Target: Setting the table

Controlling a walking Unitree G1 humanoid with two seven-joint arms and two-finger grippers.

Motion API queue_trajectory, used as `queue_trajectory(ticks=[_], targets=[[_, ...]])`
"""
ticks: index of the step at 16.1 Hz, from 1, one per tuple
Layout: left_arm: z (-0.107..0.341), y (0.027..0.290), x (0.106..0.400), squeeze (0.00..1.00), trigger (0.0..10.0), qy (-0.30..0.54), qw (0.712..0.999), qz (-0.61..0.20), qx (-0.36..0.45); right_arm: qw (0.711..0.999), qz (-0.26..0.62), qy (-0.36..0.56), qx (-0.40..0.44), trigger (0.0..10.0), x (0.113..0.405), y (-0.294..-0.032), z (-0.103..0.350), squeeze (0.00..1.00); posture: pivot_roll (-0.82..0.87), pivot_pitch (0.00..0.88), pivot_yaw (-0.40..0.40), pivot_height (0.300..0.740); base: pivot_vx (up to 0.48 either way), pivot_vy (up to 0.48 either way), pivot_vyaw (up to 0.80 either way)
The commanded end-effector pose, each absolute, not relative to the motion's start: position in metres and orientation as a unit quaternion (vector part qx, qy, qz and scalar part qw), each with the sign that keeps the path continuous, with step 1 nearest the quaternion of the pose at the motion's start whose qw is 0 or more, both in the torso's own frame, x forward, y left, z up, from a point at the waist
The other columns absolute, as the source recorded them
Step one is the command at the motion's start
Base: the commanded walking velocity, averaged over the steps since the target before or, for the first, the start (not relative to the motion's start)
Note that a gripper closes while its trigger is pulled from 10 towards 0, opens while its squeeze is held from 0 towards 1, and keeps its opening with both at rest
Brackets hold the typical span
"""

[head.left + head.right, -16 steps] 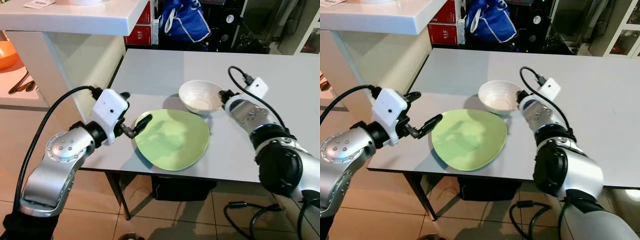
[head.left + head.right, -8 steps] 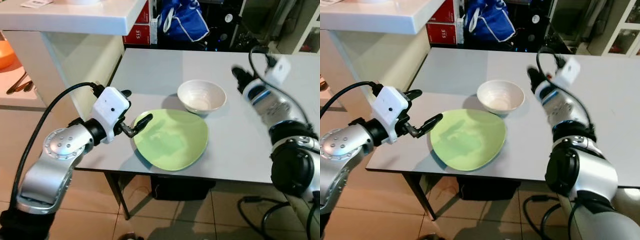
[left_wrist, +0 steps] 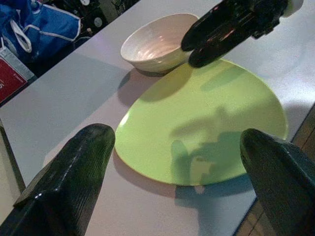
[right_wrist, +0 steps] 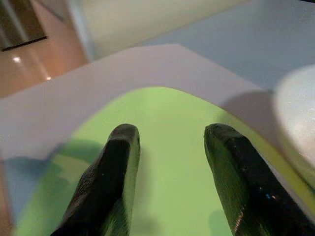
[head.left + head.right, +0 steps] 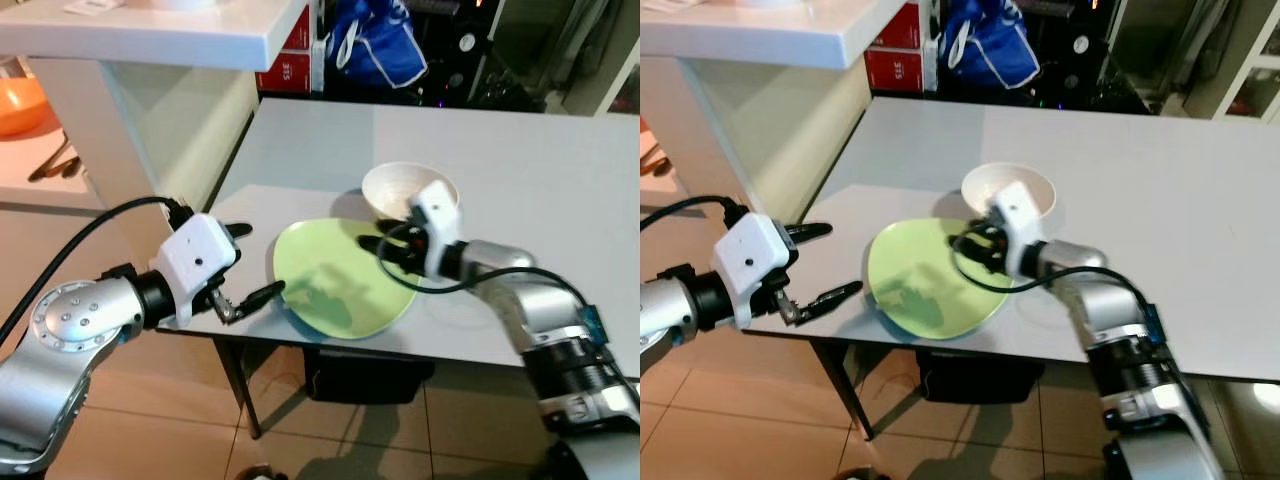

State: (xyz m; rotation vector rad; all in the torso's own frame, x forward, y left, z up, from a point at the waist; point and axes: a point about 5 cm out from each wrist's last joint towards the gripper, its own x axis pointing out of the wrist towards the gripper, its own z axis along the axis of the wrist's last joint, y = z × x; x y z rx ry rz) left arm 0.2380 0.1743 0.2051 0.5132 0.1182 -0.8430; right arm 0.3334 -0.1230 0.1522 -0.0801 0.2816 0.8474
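Note:
A lime-green plate (image 5: 340, 285) lies near the front edge of the grey table (image 5: 540, 160). A white bowl (image 5: 400, 187) stands just behind it, empty. My left gripper (image 5: 250, 262) is open, level with the table's front-left corner and a little left of the plate's rim, touching nothing. In the left wrist view the plate (image 3: 206, 123) and bowl (image 3: 157, 44) lie ahead between its fingers (image 3: 69, 182). My right gripper (image 5: 388, 252) hovers open over the plate's far right part, in front of the bowl, pointing left. Its fingers (image 4: 115, 177) hold nothing, with the plate (image 4: 167, 113) below.
A white counter (image 5: 150, 30) rises at the left beside the table. A blue bag (image 5: 385, 45) and a red box (image 5: 290, 70) sit behind the table. An orange bowl (image 5: 20, 105) rests on a lower shelf far left. Tiled floor lies in front.
My right arm swung from the bowl's right side round to above the plate, now pointing left. My left gripper drew back from the plate's rim. The camera shifted slightly.

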Motion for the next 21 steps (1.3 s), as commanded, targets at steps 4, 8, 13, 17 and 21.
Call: queue_trajectory(ticks=[4, 8, 13, 17, 21], targets=[[0.201, 0.179, 0.229, 0.00, 10.0, 0.086, 0.865, -0.421, 0.259, 0.883, 0.404, 0.224, -0.077, 10.0, 0.325, -0.095, 0.127, 0.00, 0.13, 0.000, 0.000, 0.740, 0.000, 0.000, 0.00], [0.201, 0.176, 0.230, 0.00, 10.0, 0.087, 0.863, -0.426, 0.258, 0.890, 0.356, 0.273, -0.085, 10.0, 0.331, -0.087, 0.107, 0.00, 0.13, 0.000, 0.011, 0.740, 0.000, 0.000, 0.00], [0.198, 0.174, 0.233, 0.00, 10.0, 0.094, 0.856, -0.431, 0.270, 0.903, 0.317, 0.284, -0.060, 10.0, 0.343, -0.086, 0.109, 0.00, 0.12, 0.000, 0.024, 0.740, 0.000, 0.000, 0.00], [0.198, 0.171, 0.235, 0.00, 10.0, 0.093, 0.854, -0.435, 0.270, 0.888, 0.325, 0.314, -0.087, 10.0, 0.342, -0.083, 0.096, 0.00, 0.12, 0.000, 0.031, 0.740, 0.000, 0.000, 0.00], [0.197, 0.171, 0.234, 0.00, 10.0, 0.094, 0.852, -0.437, 0.272, 0.880, 0.320, 0.330, -0.120, 10.0, 0.344, -0.082, 0.087, 0.00, 0.12, 0.000, 0.032, 0.740, 0.000, 0.000, 0.00]])
